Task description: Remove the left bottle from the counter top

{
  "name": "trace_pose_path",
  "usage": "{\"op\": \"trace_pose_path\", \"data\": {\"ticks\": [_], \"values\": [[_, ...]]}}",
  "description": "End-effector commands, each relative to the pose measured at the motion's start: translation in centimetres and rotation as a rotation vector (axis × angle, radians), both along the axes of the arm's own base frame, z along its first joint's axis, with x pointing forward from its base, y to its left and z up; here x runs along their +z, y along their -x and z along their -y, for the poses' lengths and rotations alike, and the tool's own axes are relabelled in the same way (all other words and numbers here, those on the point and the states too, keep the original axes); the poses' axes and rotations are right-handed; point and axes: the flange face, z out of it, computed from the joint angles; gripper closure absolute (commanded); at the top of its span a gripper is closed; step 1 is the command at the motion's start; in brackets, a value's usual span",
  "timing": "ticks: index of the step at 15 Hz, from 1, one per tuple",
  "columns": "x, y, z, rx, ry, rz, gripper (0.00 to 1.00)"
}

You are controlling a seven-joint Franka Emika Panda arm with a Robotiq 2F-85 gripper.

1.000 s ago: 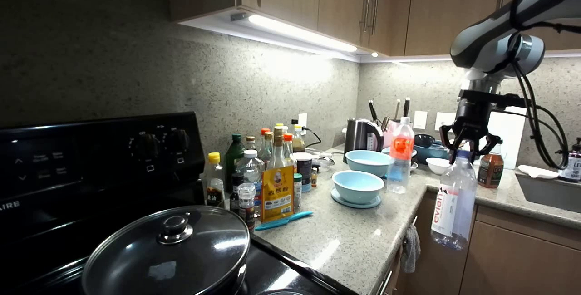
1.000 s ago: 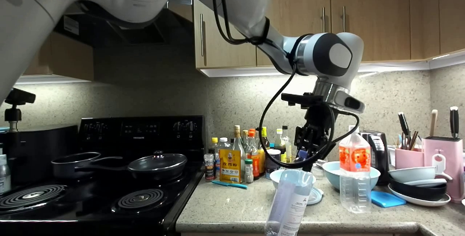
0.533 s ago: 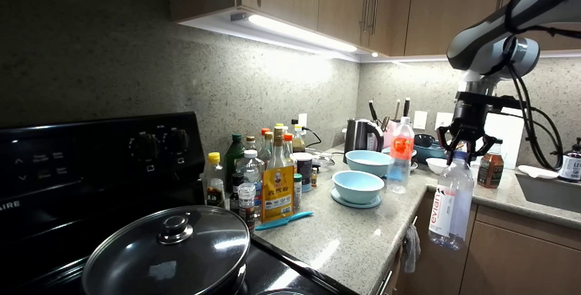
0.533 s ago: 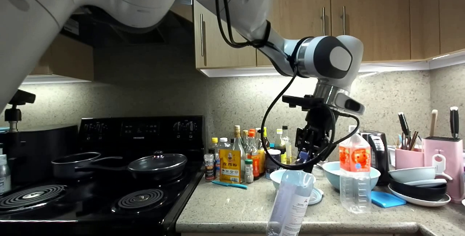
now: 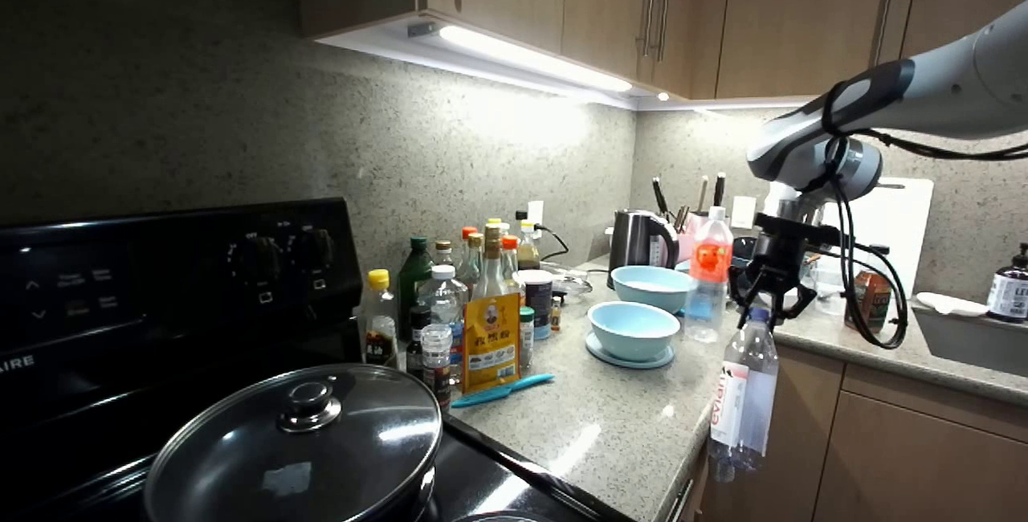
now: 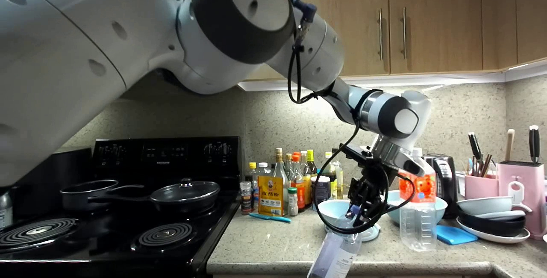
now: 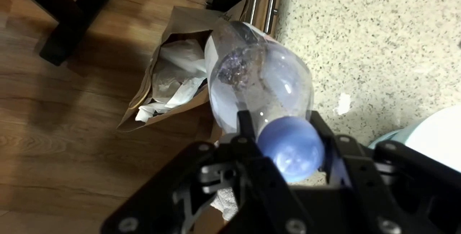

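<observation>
The left bottle, a clear plastic one with a white and pink label (image 5: 731,409), hangs tilted from my gripper (image 5: 757,323) beyond the front edge of the counter top (image 5: 594,442). My fingers (image 7: 246,120) press on both sides of its neck, just around the blue cap (image 7: 291,147). In the wrist view the bottle's body (image 7: 263,79) points away from me, down toward the floor beside the speckled counter top (image 7: 360,39). The bottle's lower end (image 6: 329,265) is cut off by the frame edge in an exterior view.
An open brown paper bag (image 7: 140,115) with crumpled white paper sits on the wooden floor below, near a black stand leg (image 7: 68,28). Pale blue bowls (image 5: 634,329) and an orange-labelled bottle (image 6: 418,222) stand on the counter. A lidded pan (image 6: 186,196) rests on the stove.
My gripper, still holding the bottle, has moved lower. In an exterior view it has also shifted left, toward the counter's front edge.
</observation>
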Motion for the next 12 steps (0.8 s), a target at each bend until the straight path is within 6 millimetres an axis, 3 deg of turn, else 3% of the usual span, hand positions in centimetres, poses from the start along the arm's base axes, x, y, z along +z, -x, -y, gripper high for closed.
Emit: {"op": "trace_pose_path", "data": {"ticks": [1, 4, 5, 12], "values": [[-0.6, -0.4, 0.1, -0.012, 0.001, -0.012, 0.61], [-0.9, -0.9, 0.2, -0.022, 0.004, -0.021, 0.61], [-0.9, -0.9, 0.3, -0.023, 0.005, -0.020, 0.86], [-2.3, 1.8, 1.1, -0.092, -0.012, -0.068, 0.86]]}}
